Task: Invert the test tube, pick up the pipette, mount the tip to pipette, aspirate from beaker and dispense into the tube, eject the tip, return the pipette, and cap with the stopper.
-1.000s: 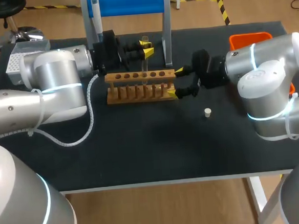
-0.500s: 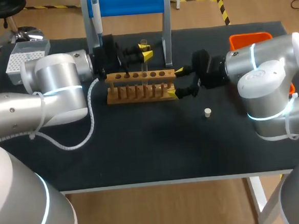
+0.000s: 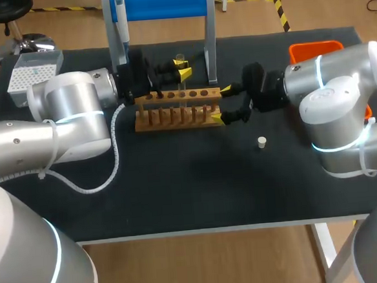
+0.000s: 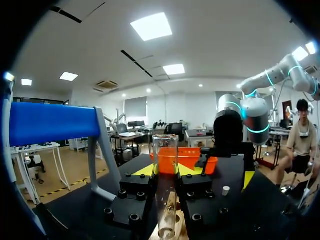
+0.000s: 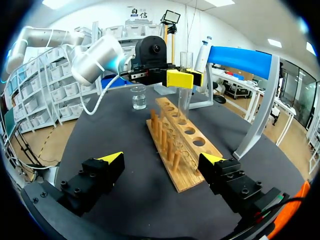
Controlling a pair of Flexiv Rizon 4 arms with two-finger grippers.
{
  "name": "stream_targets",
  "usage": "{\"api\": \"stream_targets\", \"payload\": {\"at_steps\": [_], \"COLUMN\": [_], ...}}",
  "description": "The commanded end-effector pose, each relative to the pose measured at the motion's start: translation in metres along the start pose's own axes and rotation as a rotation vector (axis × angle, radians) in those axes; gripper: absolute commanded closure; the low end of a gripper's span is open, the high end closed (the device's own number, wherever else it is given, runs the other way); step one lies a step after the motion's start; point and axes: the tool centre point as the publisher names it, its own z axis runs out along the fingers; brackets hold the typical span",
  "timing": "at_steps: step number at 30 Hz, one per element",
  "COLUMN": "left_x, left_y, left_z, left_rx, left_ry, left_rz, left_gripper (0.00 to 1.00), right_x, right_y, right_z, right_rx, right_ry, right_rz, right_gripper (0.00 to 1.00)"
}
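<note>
At rack, left end effector grips upright test tube

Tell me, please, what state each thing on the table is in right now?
Test tube: upright, mouth up, uncapped, held at the rack.
Left gripper: shut on the test tube.
Right gripper: fingers open, either side of the rack's end.
Stopper: loose on the table.
Pipette: hanging on its stand.
Beaker: upright, uncovered.
</note>
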Motion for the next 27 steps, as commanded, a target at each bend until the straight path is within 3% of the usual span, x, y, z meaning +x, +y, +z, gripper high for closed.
{"api": "stream_targets", "payload": {"at_steps": [1,20,21,22,27], "left_x": [-0.0014,-0.0015,-0.0016,-0.0016,-0.0004], "left_y": [0.0042,0.0114,0.0114,0.0115,0.0088], "left_z": [0.0011,0.0000,-0.0002,-0.0004,-0.0017], "left_rx": [0.007,-0.023,-0.022,-0.021,-0.017], "left_ry": [-0.001,-0.020,-0.017,-0.019,-0.020], "left_rz": [0.001,-0.010,-0.010,-0.012,-0.008], "left_gripper": [1.00,1.00,0.73,0.00,0.00], "right_x": [0.0000,0.0000,0.0000,0.0000,0.0000], "right_y": [0.0003,0.0003,0.0003,0.0003,0.0003], "right_z": [-0.0004,-0.0004,-0.0004,-0.0004,-0.0004], "right_rx": [0.002,0.002,0.002,0.002,0.002], "right_ry": [0.001,0.001,0.001,0.001,0.001], "right_rz": [0.000,0.000,0.000,0.000,0.000], "right_gripper": [0.00,0.00,0.00,0.00,0.00]}}
